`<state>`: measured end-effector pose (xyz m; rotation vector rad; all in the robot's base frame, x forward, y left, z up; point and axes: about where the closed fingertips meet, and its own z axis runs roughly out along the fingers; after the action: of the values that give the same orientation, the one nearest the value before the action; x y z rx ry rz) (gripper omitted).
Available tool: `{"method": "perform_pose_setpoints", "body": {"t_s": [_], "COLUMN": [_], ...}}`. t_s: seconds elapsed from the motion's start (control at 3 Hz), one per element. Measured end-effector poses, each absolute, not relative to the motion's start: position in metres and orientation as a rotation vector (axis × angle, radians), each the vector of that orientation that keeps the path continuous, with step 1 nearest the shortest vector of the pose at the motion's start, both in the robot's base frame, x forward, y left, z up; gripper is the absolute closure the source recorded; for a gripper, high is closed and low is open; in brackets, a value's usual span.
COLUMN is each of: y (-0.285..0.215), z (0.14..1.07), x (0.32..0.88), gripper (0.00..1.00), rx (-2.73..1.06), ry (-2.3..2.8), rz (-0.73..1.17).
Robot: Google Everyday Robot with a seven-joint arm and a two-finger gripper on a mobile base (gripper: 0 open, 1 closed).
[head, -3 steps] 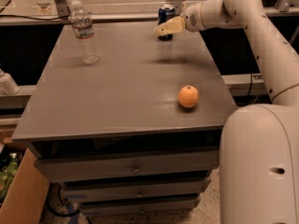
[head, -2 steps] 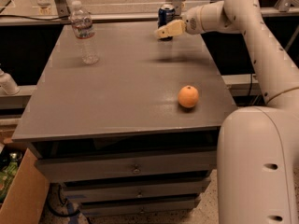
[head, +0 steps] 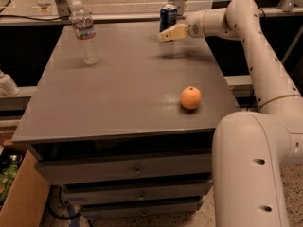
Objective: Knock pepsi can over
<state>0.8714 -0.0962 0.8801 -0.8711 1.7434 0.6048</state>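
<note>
The pepsi can [head: 167, 16] is dark blue with a silver top rim and stands upright at the far edge of the grey table [head: 118, 93]. My gripper [head: 164, 35] hangs just in front of the can and slightly to its right, a little above the tabletop, pointing left. The white arm reaches in from the right behind it. I see no contact between the gripper and the can.
A clear water bottle [head: 84, 32] with a white cap stands at the far left of the table. An orange [head: 190, 98] lies near the front right. Drawers sit under the tabletop, and a cardboard box [head: 19, 197] stands at the lower left.
The gripper has stayed next to the can, shifting slightly; the can is still upright. The bottle and orange have not moved.
</note>
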Motion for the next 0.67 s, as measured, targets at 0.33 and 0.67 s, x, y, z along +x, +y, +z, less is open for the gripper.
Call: {"method": "perform_pose_setpoints", "body": {"t_s": [0.33, 0.67], "y": [-0.083, -0.065], "z": [0.886, 0.883], "x": [0.883, 0.892], "gripper": [0.00, 0.16], "rx": [-0.867, -0.870], "ry": [1.694, 1.687], "rz": [0.599, 0.604]}}
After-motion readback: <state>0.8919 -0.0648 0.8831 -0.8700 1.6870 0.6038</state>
